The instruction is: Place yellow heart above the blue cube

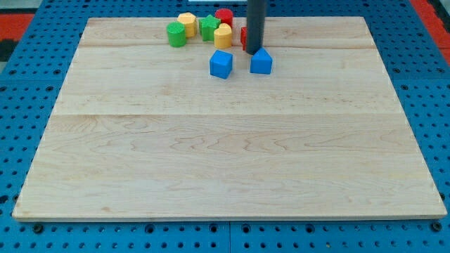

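Observation:
The blue cube (221, 64) sits near the view's top, left of a second blue block (261, 62). The yellow heart (223, 36) lies just above the blue cube, with a small gap between them. My tip (254, 52) rests on the board to the right of the yellow heart, touching or almost touching the top left of the second blue block. The rod hides most of a red block (243, 37) behind it.
Along the board's top edge stand a green cylinder (176, 34), another yellow block (187, 23), a green star (209, 27) and a red block (224, 16). The wooden board (225, 154) lies on a blue pegboard (21, 105).

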Robot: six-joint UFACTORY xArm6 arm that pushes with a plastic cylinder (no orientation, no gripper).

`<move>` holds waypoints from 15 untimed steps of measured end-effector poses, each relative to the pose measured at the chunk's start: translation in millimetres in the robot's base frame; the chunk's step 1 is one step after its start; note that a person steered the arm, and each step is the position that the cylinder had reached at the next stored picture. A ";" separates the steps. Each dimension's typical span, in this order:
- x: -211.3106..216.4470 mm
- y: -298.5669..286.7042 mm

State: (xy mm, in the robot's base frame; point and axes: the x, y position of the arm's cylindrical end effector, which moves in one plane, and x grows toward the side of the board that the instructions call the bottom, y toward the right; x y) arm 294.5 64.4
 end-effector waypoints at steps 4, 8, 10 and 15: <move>-59.5 95.2; -101.5 -46.3; -95.0 -70.2; 10.8 -64.8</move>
State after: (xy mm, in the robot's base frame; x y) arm 305.3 -0.4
